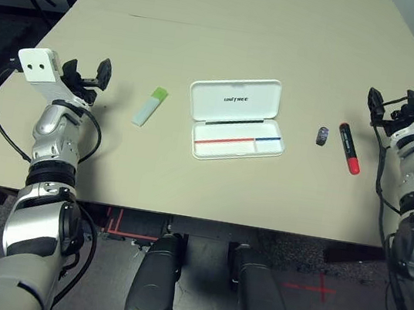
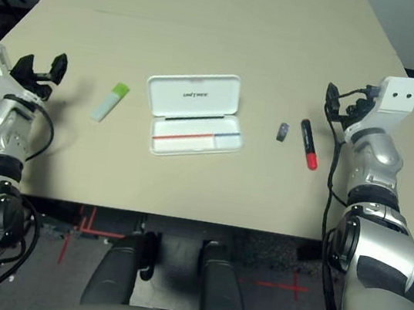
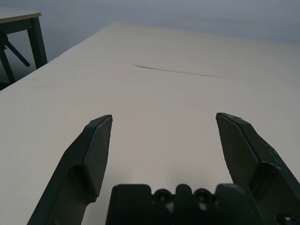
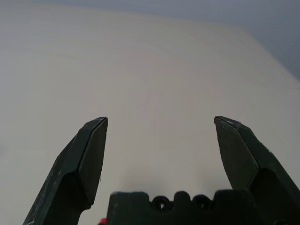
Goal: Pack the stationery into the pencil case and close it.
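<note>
Both grippers' fingers (image 3: 97,157) wide, empty. Marker (image 1: 349,149) could roll if fingers nudge its round barrel.

- Right gripper (image 4: 161,118): two black fingers spread wide apart, nothing between the tips.
- Pale tabletop (image 4: 154,65) beyond.
- Small red patch (image 4: 102,220) beside the gripper's base, mostly hidden.

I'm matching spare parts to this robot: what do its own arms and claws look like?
Both arms are rounded silver segments with black bands at the joints and loose black cables alongside. At each wrist is a white angular bracket with small dark holes. The left claw and the right claw are each matte black, with two angular fingers, flat on their inner faces and tapering to the tips.
</note>
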Controlling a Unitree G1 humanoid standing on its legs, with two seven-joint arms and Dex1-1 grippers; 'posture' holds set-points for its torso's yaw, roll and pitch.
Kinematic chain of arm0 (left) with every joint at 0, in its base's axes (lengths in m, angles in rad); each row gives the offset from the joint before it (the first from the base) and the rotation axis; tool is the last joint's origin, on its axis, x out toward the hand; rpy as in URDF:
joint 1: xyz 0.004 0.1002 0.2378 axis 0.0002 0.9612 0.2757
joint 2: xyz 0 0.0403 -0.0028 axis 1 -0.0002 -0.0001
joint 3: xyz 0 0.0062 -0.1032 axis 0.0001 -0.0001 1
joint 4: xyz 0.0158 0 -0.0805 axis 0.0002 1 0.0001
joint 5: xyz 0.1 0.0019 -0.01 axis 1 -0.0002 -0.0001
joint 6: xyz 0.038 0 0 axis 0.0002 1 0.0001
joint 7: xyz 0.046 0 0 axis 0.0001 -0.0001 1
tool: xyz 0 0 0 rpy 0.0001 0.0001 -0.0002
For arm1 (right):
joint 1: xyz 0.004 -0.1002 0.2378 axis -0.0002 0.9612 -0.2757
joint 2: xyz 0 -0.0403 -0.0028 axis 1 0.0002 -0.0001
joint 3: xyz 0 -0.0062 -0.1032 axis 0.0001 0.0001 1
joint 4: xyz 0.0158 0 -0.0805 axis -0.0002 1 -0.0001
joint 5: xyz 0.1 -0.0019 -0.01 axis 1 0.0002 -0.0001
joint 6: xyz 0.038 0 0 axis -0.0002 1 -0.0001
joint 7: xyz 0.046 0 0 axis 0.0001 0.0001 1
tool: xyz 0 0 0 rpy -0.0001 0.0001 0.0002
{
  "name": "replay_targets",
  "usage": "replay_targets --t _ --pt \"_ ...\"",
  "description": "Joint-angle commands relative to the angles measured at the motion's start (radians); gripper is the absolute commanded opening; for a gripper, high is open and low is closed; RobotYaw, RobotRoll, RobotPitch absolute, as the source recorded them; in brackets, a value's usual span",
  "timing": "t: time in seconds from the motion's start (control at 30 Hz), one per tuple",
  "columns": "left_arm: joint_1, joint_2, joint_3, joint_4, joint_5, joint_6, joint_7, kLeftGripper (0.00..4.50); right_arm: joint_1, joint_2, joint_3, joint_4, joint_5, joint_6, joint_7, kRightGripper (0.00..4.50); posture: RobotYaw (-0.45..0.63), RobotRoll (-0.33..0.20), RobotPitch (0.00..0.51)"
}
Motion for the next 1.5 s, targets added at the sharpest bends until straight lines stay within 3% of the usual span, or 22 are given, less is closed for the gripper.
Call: replay_targets --t 0.03,0.33,0.53,1.0,1.27,1.5 --pt "0.023 0.012 -0.005 -0.043 -0.009 0.028 -0.027 4.46 0.024 -0.029 0.053 -0.069 0.002 0.073 0.193 4.5 -0.02 0.0 0.165" --pt "0.081 0.008 -0.027 -0.185 -0.012 0.105 -0.06 4.46 0.145 -0.09 0.239 -0.286 -0.058 0.235 0.528 4.5 0.0 0.0 0.165" --pt "0.134 0.007 -0.056 -0.297 -0.008 0.162 -0.091 4.46 0.165 -0.128 0.265 -0.384 -0.04 0.331 0.617 4.5 0.01 0.0 0.163" --pt "0.248 0.06 -0.114 -0.644 -0.097 0.428 -0.243 4.46 0.166 -0.188 0.247 -0.494 0.048 0.434 0.73 4.5 0.01 0.0 0.168" --pt "0.311 0.144 -0.252 -0.965 -0.195 0.678 -0.395 4.46 0.168 -0.188 0.263 -0.492 0.036 0.423 0.736 4.5 0.01 0.0 0.171" --pt "0.294 0.168 -0.429 -1.092 -0.196 0.811 -0.47 4.46 0.152 -0.181 0.284 -0.464 0.013 0.411 0.74 4.5 0.02 0.0 0.17"
